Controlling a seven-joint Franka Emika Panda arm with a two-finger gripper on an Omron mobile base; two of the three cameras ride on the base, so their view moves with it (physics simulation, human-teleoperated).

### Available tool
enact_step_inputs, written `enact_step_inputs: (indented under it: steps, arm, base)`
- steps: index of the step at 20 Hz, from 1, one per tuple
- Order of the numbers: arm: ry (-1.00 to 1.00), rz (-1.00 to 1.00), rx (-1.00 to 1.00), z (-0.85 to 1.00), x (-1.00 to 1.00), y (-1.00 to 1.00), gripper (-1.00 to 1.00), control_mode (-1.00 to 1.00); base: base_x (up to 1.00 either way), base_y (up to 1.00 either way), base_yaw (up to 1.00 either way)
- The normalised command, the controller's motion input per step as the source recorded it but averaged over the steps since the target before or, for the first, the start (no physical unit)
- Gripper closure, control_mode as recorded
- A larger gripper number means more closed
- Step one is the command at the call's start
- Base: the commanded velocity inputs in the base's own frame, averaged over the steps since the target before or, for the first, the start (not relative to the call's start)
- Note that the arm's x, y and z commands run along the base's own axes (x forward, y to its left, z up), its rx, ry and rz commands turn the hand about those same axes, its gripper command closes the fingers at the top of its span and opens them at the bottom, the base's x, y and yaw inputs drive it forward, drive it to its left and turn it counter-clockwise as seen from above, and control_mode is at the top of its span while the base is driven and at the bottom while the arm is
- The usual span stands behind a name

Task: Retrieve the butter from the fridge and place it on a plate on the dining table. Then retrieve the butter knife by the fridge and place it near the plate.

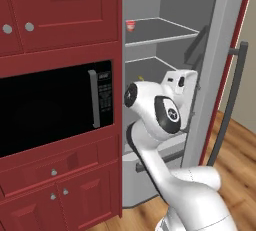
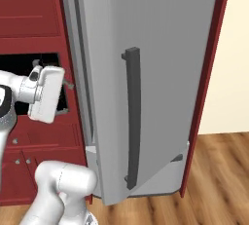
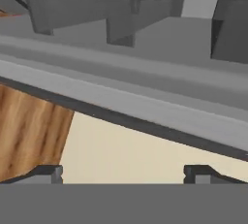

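Note:
The fridge [image 1: 165, 35] stands open, its grey shelves showing. On the middle shelf a small yellow sliver, the butter [image 1: 141, 79], peeks out just above my arm's elbow. My hand [image 1: 181, 81] is at the fridge opening, between that shelf and the open door [image 2: 146, 73]. In the hand view my gripper [image 3: 123, 173] is open, its fingertips [image 3: 48, 172] wide apart with nothing between them, facing the door's inner bins [image 3: 106, 9]. The plate, dining table and butter knife are out of view.
A small red-and-white cup [image 1: 130, 25] sits on the upper shelf. A black microwave [image 1: 50, 105] in red cabinets [image 1: 60, 5] flanks the fridge on the left. The door's dark bar handle [image 2: 132, 117] faces outward. Wooden floor [image 2: 219, 180] lies to the right.

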Motion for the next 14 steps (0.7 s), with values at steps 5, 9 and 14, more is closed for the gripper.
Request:
enact_step_inputs:
  steps: [5,9,14]
  arm:
    - [0.28,0.02,-0.01,-0.14,0.57,-0.07,-1.00,-1.00]
    - [0.35,0.01,0.00,-0.21,0.40,-0.08,-1.00,-1.00]
    - [0.24,0.01,0.00,-0.14,-0.20,-0.45,-1.00,-1.00]
  base:
    - [0.00,0.00,0.00]
    - [0.00,0.00,0.00]
    - [0.00,0.00,0.00]
